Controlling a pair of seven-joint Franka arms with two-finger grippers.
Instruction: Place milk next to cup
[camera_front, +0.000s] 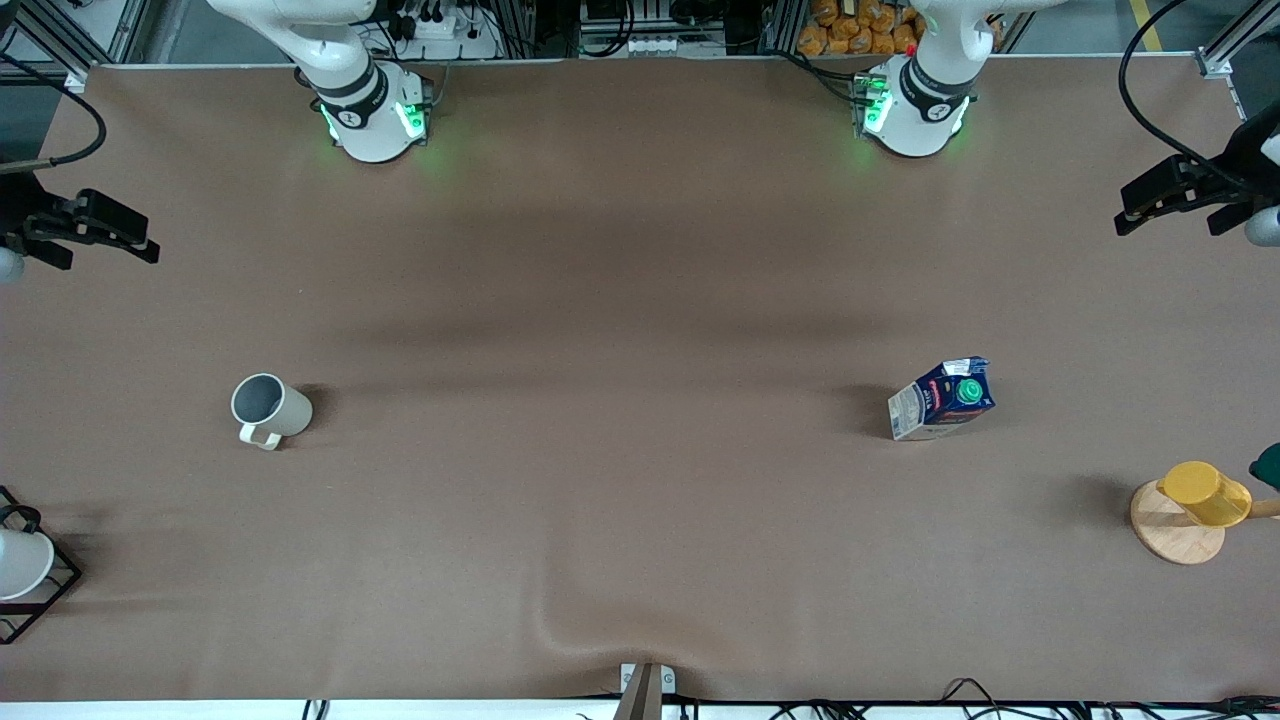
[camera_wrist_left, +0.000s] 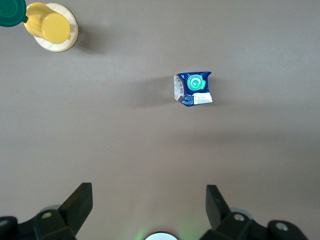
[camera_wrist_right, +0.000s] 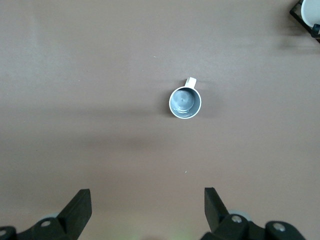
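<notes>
Nearest the front camera stand a yellow cup (camera_front: 1205, 493) on its wooden stand (camera_front: 1170, 535) at the left arm's end and a white cup (camera_front: 22, 563) in a black rack (camera_front: 45, 600) at the right arm's end; neither belongs to the task.

Left gripper (camera_wrist_left: 149, 202) hangs high over the left arm's end of the table, fingers spread wide and empty. The milk (camera_wrist_left: 193, 89) stands upright on the table below and ahead of it, green cap up, well apart from the fingers.

Right gripper (camera_wrist_right: 147, 205) hangs over the right arm's end, also spread and empty. The cup (camera_wrist_right: 185, 102) sits below and ahead of it, upright and nothing visible inside; its handle (camera_front: 260, 435) points toward the front camera.

Milk and cup are well apart, so nothing is done yet. I judge the step to be the reach for the milk. The left gripper would need to come down over the carton, straddle its sides below the gable and close, then carry it toward the cup and set it down just beside without knocking it.
</notes>
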